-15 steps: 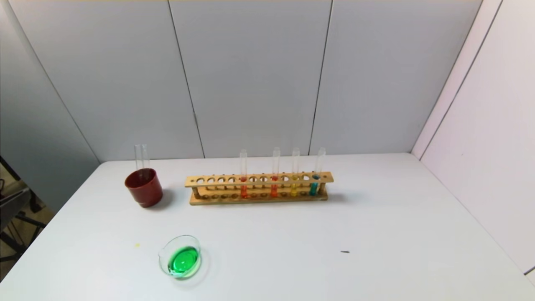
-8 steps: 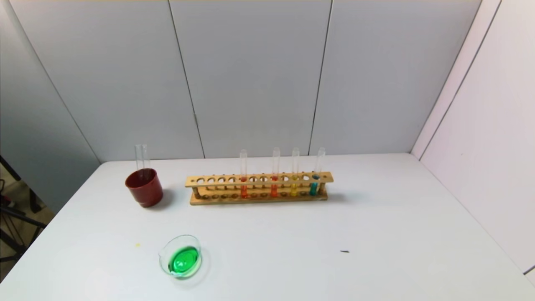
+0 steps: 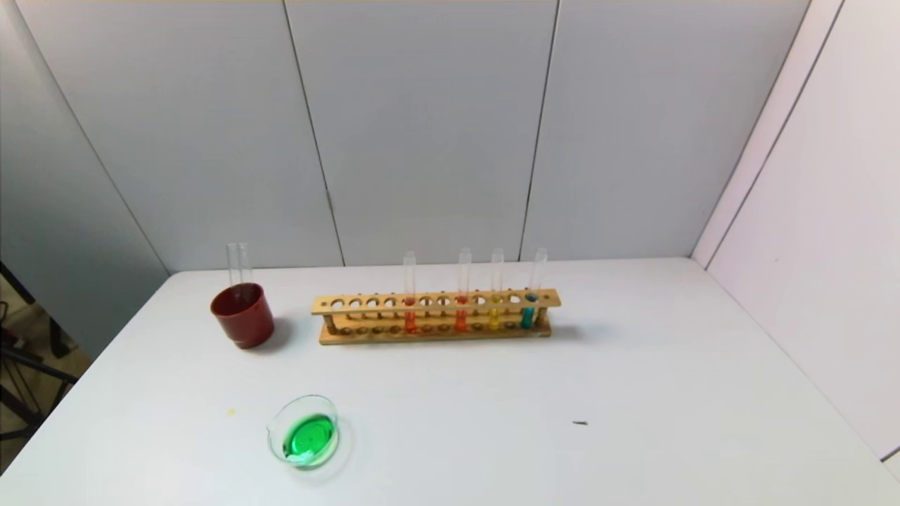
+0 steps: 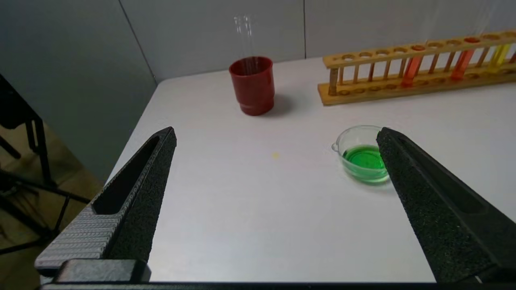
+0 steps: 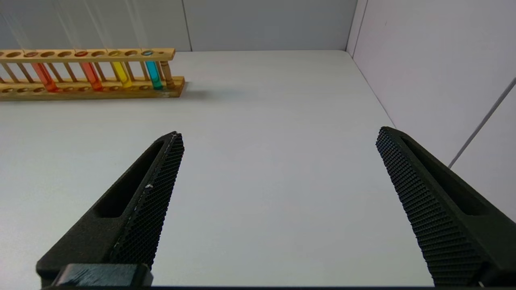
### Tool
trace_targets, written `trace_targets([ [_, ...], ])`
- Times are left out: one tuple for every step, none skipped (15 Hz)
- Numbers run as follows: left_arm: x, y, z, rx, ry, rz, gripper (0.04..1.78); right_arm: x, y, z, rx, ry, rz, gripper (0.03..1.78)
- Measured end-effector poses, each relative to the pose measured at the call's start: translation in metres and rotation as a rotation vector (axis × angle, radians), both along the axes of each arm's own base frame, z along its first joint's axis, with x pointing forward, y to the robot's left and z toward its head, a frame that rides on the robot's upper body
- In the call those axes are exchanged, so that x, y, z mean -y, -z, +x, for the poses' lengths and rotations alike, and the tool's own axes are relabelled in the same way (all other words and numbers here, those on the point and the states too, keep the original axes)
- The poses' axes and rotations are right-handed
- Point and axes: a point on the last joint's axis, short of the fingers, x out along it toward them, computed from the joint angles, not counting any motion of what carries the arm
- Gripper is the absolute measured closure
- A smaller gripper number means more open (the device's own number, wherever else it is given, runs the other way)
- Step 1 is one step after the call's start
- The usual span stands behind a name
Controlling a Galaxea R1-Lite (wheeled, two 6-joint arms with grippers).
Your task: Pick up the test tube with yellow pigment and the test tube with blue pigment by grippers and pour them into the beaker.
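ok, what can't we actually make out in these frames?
- Red cup interior: its opaque wall hides the bottoms of the two tubes standing in it, so their contents can't be told, head or left wrist view.
- Beaker: right edge covered by the left gripper finger.
- Rack: cut off by the right wrist view's edge.

The beaker (image 3: 304, 439) holds green liquid on the bench's near left; two emptied tubes (image 3: 239, 264) stand upright in the red cup (image 3: 242, 316).
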Motion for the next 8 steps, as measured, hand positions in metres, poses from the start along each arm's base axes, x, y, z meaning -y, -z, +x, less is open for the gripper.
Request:
trace_targets([
  [0.0003, 0.0044, 0.0009, -0.021, 0.010, -0.010, 0.07, 0.0000, 0.0000, 0.0000, 0.000, 0.000, 0.000, 0.07],
  [0.0004, 0.0101, 0.0013, -0.066, 0.018, -0.027, 0.07, 0.0000, 0.0000, 0.0000, 0.000, 0.000, 0.000, 0.07],
  [0.0006, 0.0124, 0.0014, -0.084, 0.026, -0.046, 0.07, 0.0000, 0.0000, 0.0000, 0.000, 0.000, 0.000, 0.07],
  [0.0007, 0.0129, 0.0015, -0.087, 0.030, -0.051, 0.07, 0.0000, 0.0000, 0.0000, 0.000, 0.000, 0.000, 0.07],
  [0.0007, 0.0129, 0.0015, -0.087, 0.030, -0.058, 0.07, 0.0000, 0.0000, 0.0000, 0.000, 0.000, 0.000, 0.07],
  [0.0006, 0.0128, 0.0015, -0.084, 0.027, -0.081, 0.07, 0.0000, 0.0000, 0.0000, 0.000, 0.000, -0.001, 0.07],
  [0.0004, 0.0126, 0.0016, -0.080, 0.020, -0.106, 0.07, 0.0000, 0.0000, 0.0000, 0.000, 0.000, 0.000, 0.07],
  [0.0003, 0.0124, 0.0016, -0.078, 0.016, -0.114, 0.07, 0.0000, 0.0000, 0.0000, 0.000, 0.000, 0.000, 0.07],
])
